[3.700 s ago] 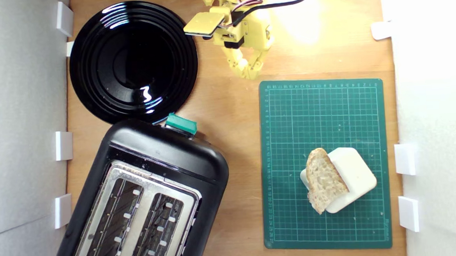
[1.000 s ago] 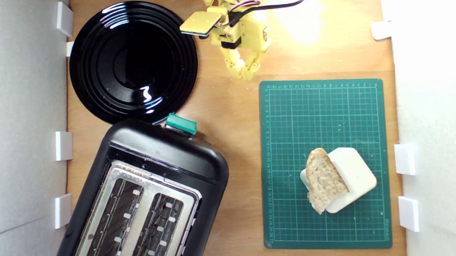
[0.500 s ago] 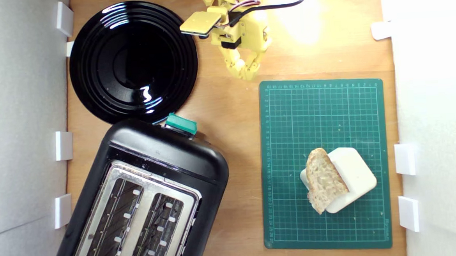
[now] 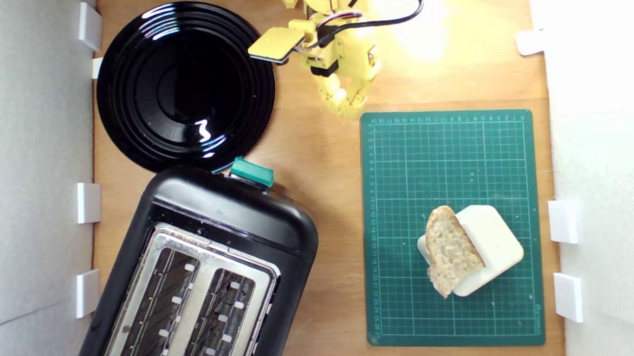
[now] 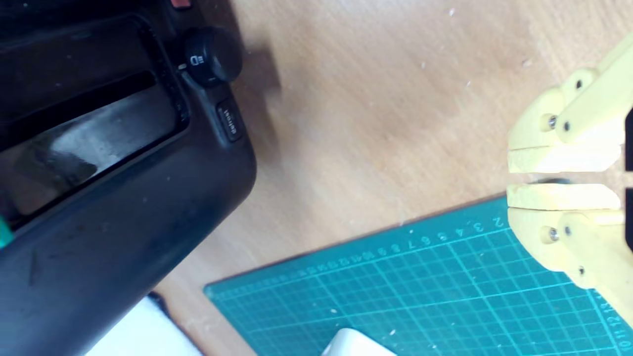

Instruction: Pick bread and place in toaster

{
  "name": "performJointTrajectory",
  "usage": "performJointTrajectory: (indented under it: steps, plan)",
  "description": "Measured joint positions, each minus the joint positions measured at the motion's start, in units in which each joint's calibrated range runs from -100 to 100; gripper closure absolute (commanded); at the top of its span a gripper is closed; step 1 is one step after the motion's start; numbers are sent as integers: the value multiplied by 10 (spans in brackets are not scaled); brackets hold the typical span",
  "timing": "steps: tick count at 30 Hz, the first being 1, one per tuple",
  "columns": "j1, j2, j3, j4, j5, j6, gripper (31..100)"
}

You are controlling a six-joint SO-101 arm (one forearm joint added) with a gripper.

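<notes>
One small shift is showing: compared with half a second ago, the gripper [image 4: 350, 110] is dipping a little toward the green mat [image 4: 410, 303] in the exterior view, its tips now sitting almost at the mat's 12 o'clock edge rather than further back over bare wood — the arm looks to be starting its reach for the bread [image 4: 451, 249]. The jaws are nearly closed and holding nothing; the wrist view is showing only a thin slit between the two yellow fingers [image 5: 559, 159]. The bread is lying untouched, leaning on the cream block [image 4: 494, 244] in the mat's 5 o'clock area, well apart from the gripper, so the pick is not yet begun and the jaws will need opening before they arrive. The toaster [image 4: 216, 216] is sitting at about 8 o'clock from the gripper, both slots empty, its green lever knob [image 4: 251, 172] pointing toward the black plate [image 4: 129, 117] at 10 o'clock of the scene. Nothing is blocking the path across the mat — though the block under the bread is likely crowding a finger on that side, and the toaster's slanted slots will be demanding a wrist turn later.
</notes>
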Motion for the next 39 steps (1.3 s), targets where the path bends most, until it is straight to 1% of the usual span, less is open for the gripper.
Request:
performJointTrajectory:
  steps: [6,12,20,23,28,32,35,39]
  plan:
    - [0,77,0,-2,-165,-34,813]
    - [-1,192,0,-2,-338,-65,813]
    - [-34,374,-2,-2,-557,-114,813]
    - [-38,411,-6,-1,-597,-134,813]
    - [-51,459,-42,0,-614,-162,813]
    - [-62,487,-44,2,-622,-174,813]
    - [-64,518,-44,3,-661,-181,813]
    - [-64,586,-46,41,-728,-194,813]
